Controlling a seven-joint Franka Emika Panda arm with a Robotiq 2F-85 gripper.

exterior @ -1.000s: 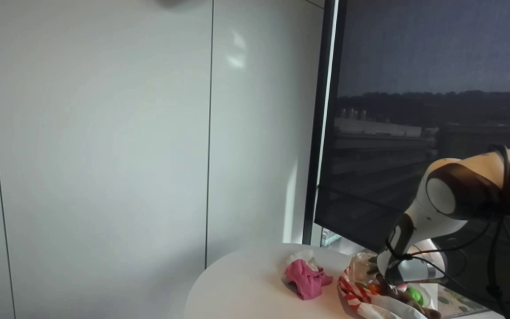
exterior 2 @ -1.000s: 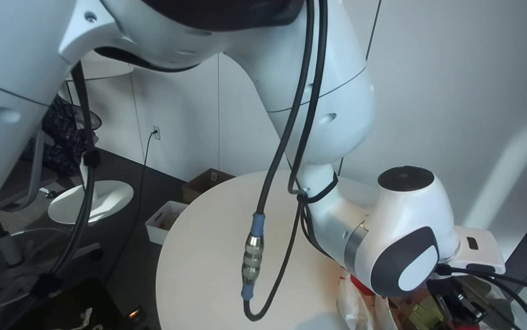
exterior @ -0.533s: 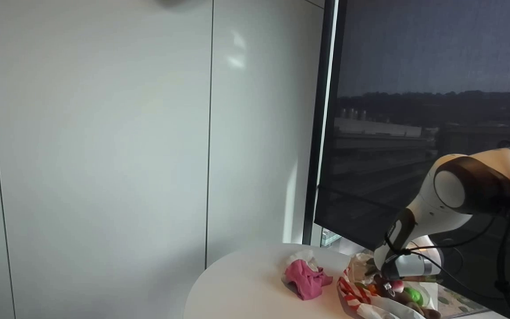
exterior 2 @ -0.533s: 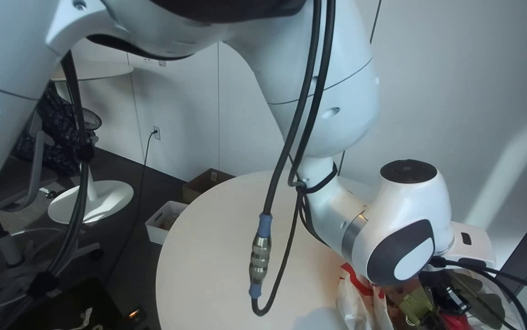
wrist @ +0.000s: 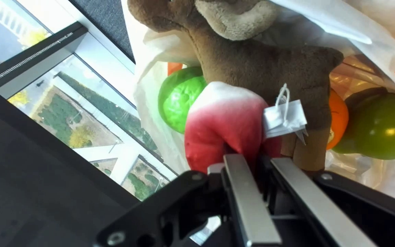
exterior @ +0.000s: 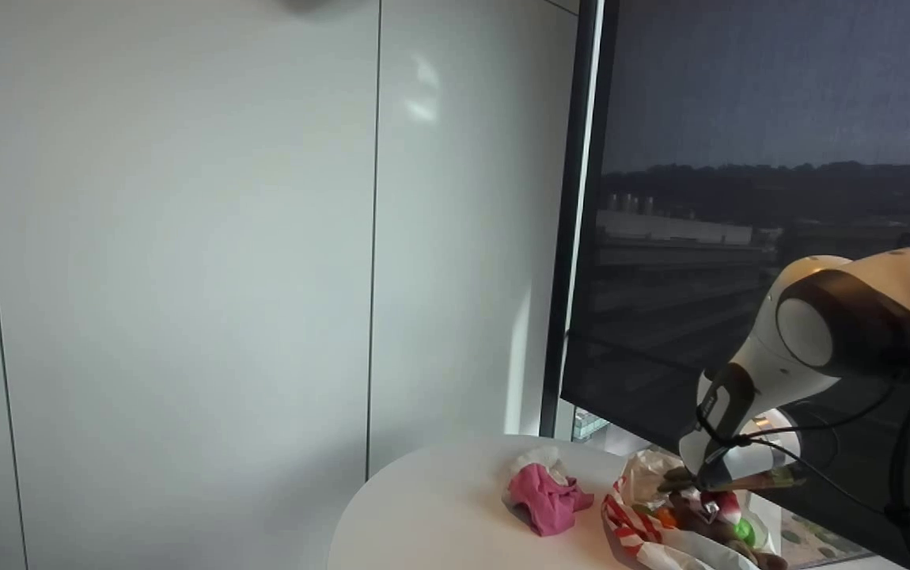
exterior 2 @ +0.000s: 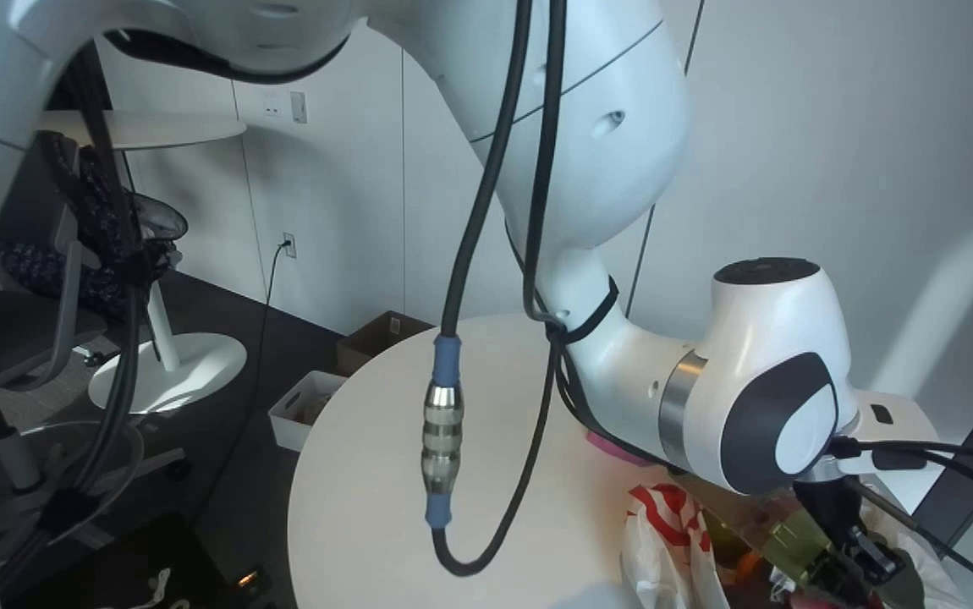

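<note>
By the end effector point(wrist: 257, 160), whose jaws are set very narrow, a red and white soft toy point(wrist: 230, 116) is held; its red part is pinched between them. On its side a small white tag point(wrist: 284, 119) is seen. Behind the toy, a brown plush animal point(wrist: 266, 65) is lying in a plastic bag point(exterior 2: 660, 554) with red stripes; whether the two are touching cannot be told. A bright green round thing point(wrist: 180, 97) is seen just beside the toy, and at the opposite flank of the animal an orange round thing point(wrist: 338, 116) is partly covered, near a dark green pear-like thing point(wrist: 384, 127). In an exterior view, the toy is shown below the arm point(exterior: 779, 380), in or just above the open bag. The bag is carried by a white round counter point(exterior: 423, 507), near its edge. On this counter a crumpled pink cloth point(exterior: 547, 503) is also placed, near the bag.
</note>
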